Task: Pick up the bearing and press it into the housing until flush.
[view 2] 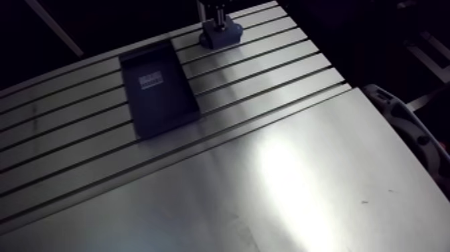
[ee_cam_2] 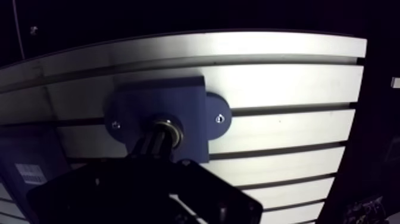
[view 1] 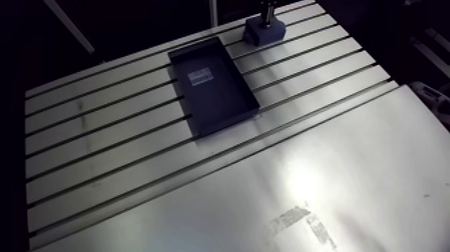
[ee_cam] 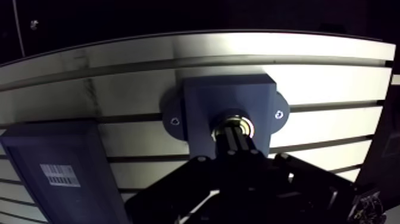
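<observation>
A dark blue housing (ee_cam: 202, 101) with two bolted ears stands at the table's far edge, beside the tray. A metal bearing (ee_cam: 234, 123) sits in its round bore, only its shiny rim showing. My gripper (ee_cam: 235, 133) is straight above it, fingers pressed together, tips resting on the bearing's middle. In the arm view the housing (view 1: 264, 30) is small at the far end, with the gripper (view 1: 268, 8) coming down onto it. How deep the bearing sits is hidden by the fingers.
An empty dark blue tray (view 1: 224, 104) with a white barcode label (view 1: 199, 77) lies on the slotted table left of the housing. A smooth metal sheet (view 1: 321, 181) covers the near part. A white object (view 2: 402, 120) sits off the right edge.
</observation>
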